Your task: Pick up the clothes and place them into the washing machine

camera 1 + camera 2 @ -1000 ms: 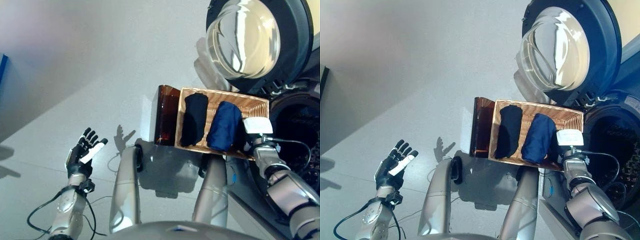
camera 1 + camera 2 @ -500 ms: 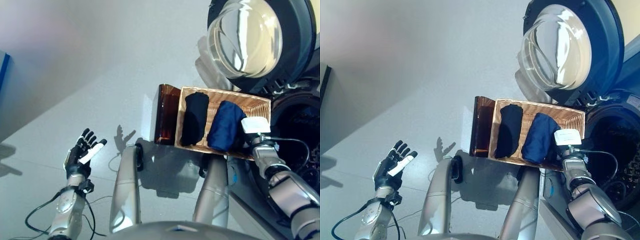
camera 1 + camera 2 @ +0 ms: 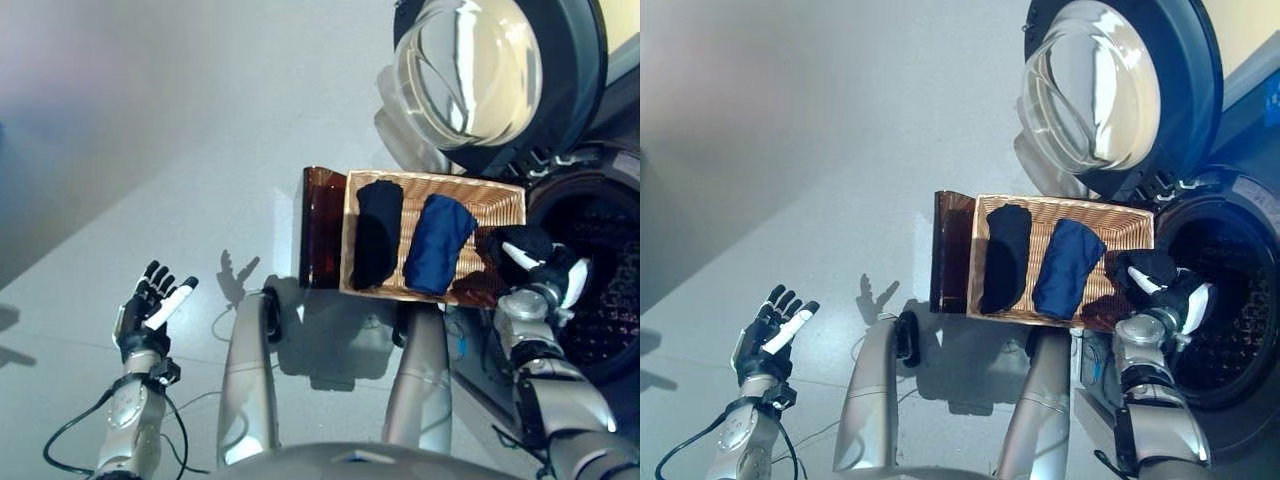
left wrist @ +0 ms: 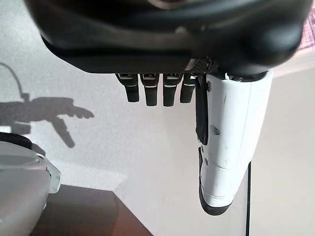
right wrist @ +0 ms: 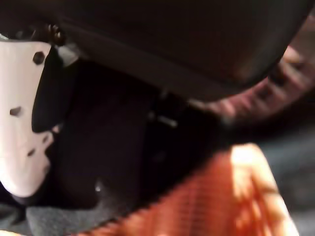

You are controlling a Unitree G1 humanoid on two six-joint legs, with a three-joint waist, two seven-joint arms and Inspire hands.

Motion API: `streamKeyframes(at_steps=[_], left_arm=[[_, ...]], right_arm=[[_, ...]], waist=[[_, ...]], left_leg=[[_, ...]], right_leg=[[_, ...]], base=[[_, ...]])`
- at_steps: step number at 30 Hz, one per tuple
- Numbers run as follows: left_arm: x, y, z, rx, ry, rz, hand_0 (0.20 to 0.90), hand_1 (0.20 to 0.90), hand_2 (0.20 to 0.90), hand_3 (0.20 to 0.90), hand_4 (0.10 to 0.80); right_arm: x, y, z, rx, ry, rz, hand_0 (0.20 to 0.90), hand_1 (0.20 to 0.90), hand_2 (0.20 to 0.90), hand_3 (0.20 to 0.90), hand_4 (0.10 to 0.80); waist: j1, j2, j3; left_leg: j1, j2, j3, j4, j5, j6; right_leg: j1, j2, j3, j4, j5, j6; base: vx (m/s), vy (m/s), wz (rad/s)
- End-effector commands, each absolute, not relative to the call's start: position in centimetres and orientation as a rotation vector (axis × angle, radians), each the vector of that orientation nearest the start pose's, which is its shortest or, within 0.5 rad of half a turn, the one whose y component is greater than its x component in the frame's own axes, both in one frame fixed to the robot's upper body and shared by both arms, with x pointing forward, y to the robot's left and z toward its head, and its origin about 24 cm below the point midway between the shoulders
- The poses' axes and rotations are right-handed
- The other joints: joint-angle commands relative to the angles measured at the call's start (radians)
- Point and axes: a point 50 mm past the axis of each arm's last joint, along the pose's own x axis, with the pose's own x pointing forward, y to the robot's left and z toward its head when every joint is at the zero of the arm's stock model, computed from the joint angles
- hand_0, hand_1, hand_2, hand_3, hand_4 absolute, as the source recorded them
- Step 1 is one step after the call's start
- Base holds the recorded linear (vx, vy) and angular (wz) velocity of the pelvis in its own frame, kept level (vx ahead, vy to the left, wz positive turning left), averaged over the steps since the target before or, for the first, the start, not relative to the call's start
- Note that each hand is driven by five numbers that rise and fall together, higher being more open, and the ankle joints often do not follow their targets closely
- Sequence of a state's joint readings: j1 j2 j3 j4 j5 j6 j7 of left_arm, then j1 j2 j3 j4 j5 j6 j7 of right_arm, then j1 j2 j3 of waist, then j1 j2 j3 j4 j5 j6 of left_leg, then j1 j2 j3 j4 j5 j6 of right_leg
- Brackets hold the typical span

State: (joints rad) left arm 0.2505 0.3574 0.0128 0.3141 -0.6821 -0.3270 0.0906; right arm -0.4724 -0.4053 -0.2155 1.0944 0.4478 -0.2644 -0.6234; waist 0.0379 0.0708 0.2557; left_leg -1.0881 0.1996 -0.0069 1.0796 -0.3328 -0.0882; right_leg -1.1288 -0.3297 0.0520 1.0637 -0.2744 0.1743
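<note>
At basket's right end, left eye view: right hand [image 3: 540,268] closing on black garment [image 3: 518,243], beside washing machine drum opening [image 3: 598,285]. Wicker basket [image 3: 497,192] holding black cloth [image 3: 377,234] and navy cloth [image 3: 436,243]. Left hand [image 3: 148,307] hanging over floor, fingers spread. Right wrist view: thumb pressing dark cloth [image 5: 113,162].

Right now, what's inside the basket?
Basket holds a black garment and a navy one, lying side by side. At its right end the right hand grips a third dark cloth. Anything beneath them is covered.
</note>
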Motion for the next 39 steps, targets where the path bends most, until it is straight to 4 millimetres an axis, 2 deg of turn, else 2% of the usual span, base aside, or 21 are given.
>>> streamKeyframes(at_steps=[1,2,6,7,8,11,14,18,19,21,23,24,25,26,29,35,39], left_arm=[[16.4,29.1,-1.2,-0.228,0.073,0.479,0.9,0.9,0.9,0.9,0.8],[16.4,29.0,-1.3,-0.233,0.079,0.475,0.9,0.9,0.9,0.9,0.8],[16.6,28.3,-1.8,-0.277,0.106,0.472,0.9,0.9,0.9,0.9,0.8],[16.6,28.3,-1.8,-0.276,0.105,0.47,0.9,0.9,0.9,0.9,0.8],[16.7,27.8,-2.2,-0.297,0.133,0.458,0.9,0.9,0.9,0.9,0.8],[16.6,27.4,-2.7,-0.329,0.165,0.437,0.9,0.9,0.9,0.9,0.8],[16.7,27.1,-2.8,-0.345,0.174,0.417,0.9,0.9,0.9,0.9,0.8],[16.6,27.0,-2.9,-0.34,0.19,0.399,0.9,0.9,0.9,0.9,0.8],[16.5,27.1,-2.7,-0.326,0.192,0.385,0.9,0.9,0.9,0.9,0.8],[16.6,27.0,-2.7,-0.324,0.192,0.375,0.9,0.9,0.9,0.9,0.8],[16.5,27.2,-2.5,-0.306,0.191,0.366,0.9,0.9,0.9,0.9,0.8],[16.6,27.3,-2.4,-0.301,0.186,0.366,0.9,0.9,0.9,0.9,0.8],[16.5,27.4,-2.5,-0.298,0.189,0.368,0.9,0.9,0.9,0.9,0.8],[16.4,27.3,-2.6,-0.299,0.194,0.371,0.9,0.9,0.9,0.9,0.8],[16.2,27.4,-2.6,-0.303,0.192,0.377,0.9,0.9,0.9,0.9,0.8],[16.1,27.4,-2.7,-0.312,0.195,0.398,0.9,0.9,0.9,0.9,0.8],[16.2,27.4,-2.8,-0.324,0.189,0.419,0.9,0.9,0.9,0.9,0.8]], right_arm=[[27.4,-34.7,2.0,0.357,0.063,-1.218,0.2,0.2,0.2,0.2,0.3],[27.1,-34.9,1.9,0.522,0.015,-1.284,0.2,0.2,0.2,0.2,0.3],[26.5,-34.5,0.7,0.979,-0.098,-1.424,0.2,0.2,0.2,0.2,0.3],[26.4,-34.5,0.6,0.987,-0.102,-1.424,0.2,0.2,0.2,0.2,0.3],[26.4,-34.1,0.1,1.209,-0.165,-1.476,0.2,0.2,0.2,0.2,0.3],[26.4,-34.7,0.7,1.391,-0.268,-1.53,0.2,0.2,0.2,0.2,0.3],[26.7,-35.7,1.9,1.453,-0.34,-1.541,0.2,0.2,0.2,0.2,0.3],[26.7,-38.5,5.5,1.497,-0.491,-1.576,0.2,0.2,0.2,0.2,0.3],[26.6,-39.7,7.2,1.492,-0.556,-1.574,0.2,0.2,0.2,0.2,0.3],[26.3,-40.6,8.5,1.475,-0.593,-1.583,0.2,0.2,0.2,0.2,0.3],[25.4,-42.8,11.2,1.413,-0.662,-1.586,0.2,0.2,0.2,0.2,0.3],[25.2,-43.2,11.9,1.389,-0.681,-1.578,0.2,0.2,0.2,0.2,0.3],[24.9,-43.8,12.7,1.371,-0.708,-1.577,0.2,0.2,0.2,0.2,0.3],[24.6,-44.2,13.3,1.356,-0.732,-1.576,0.2,0.2,0.2,0.2,0.3],[23.7,-45.1,14.9,1.341,-0.816,-1.584,0.2,0.2,0.2,0.2,0.3],[22.7,-45.3,14.6,1.333,-0.848,-1.657,0.2,0.2,0.2,0.2,0.3],[22.3,-44.9,13.2,1.35,-0.818,-1.724,0.2,0.2,0.2,0.2,0.3]], waist=[[0.006,0.018,-0.016],[0.006,0.019,-0.018],[0.004,0.028,-0.02],[0.005,0.027,-0.019],[0.005,0.033,-0.022],[0.008,0.041,-0.027],[0.01,0.045,-0.03],[0.018,0.053,-0.039],[0.018,0.053,-0.042],[0.021,0.057,-0.043],[0.019,0.056,-0.047],[0.02,0.055,-0.048],[0.017,0.055,-0.043],[0.017,0.056,-0.051],[0.01,0.053,-0.052],[0.002,0.052,-0.052],[-0.005,0.055,-0.052]], left_leg=[[0.04,0.039,-0.057,-0.115,0.079,-0.072],[0.04,0.039,-0.056,-0.114,0.077,-0.072],[0.049,0.037,-0.052,-0.122,0.074,-0.073],[0.049,0.037,-0.052,-0.122,0.073,-0.074],[0.05,0.036,-0.052,-0.121,0.072,-0.074],[0.054,0.034,-0.05,-0.125,0.073,-0.076],[0.055,0.032,-0.051,-0.124,0.072,-0.076],[0.062,0.031,-0.048,-0.134,0.077,-0.079],[0.063,0.031,-0.048,-0.135,0.079,-0.081],[0.064,0.032,-0.049,-0.137,0.08,-0.082],[0.063,0.033,-0.051,-0.132,0.078,-0.082],[0.062,0.033,-0.053,-0.13,0.078,-0.081],[0.054,0.028,-0.057,-0.138,0.104,-0.08],[0.061,0.034,-0.053,-0.133,0.082,-0.082],[0.06,0.035,-0.051,-0.138,0.088,-0.081],[0.061,0.037,-0.051,-0.136,0.081,-0.083],[0.052,0.038,-0.052,-0.127,0.075,-0.082]], right_leg=[[0.044,-0.017,0.044,-0.08,0.051,-0.006],[0.045,-0.017,0.043,-0.08,0.049,-0.006],[0.052,-0.019,0.042,-0.084,0.042,-0.004],[0.052,-0.019,0.042,-0.084,0.042,-0.003],[0.053,-0.018,0.044,-0.083,0.038,-0.003],[0.056,-0.021,0.049,-0.083,0.035,-0.001],[0.055,-0.023,0.05,-0.08,0.035,0.0],[0.059,-0.028,0.051,-0.083,0.035,0.004],[0.061,-0.028,0.051,-0.083,0.035,0.005],[0.061,-0.029,0.052,-0.083,0.034,0.006],[0.062,-0.029,0.052,-0.077,0.03,0.008],[0.062,-0.029,0.052,-0.076,0.029,0.007],[0.055,-0.026,0.056,-0.088,0.056,0.005],[0.058,-0.03,0.051,-0.076,0.033,0.009],[0.055,-0.029,0.051,-0.081,0.042,0.009],[0.057,-0.026,0.05,-0.081,0.036,0.007],[0.051,-0.022,0.054,-0.076,0.032,0.006]], base=[[0.0,0.0,0.0],[0.0,0.0,0.0],[0.0,0.0,0.0],[0.0,0.0,0.0],[0.0,0.0,0.0],[0.0,0.0,0.0],[0.0,0.0,0.0],[0.0,0.0,0.0],[0.0,0.0,0.0],[0.0,0.0,0.0],[0.0,0.0,0.0],[-0.089,0.012,0.01],[0.0,0.0,0.0],[0.0,0.0,0.0],[0.036,-0.002,0.0],[0.007,-0.001,-0.01],[0.008,0.001,-0.01]])
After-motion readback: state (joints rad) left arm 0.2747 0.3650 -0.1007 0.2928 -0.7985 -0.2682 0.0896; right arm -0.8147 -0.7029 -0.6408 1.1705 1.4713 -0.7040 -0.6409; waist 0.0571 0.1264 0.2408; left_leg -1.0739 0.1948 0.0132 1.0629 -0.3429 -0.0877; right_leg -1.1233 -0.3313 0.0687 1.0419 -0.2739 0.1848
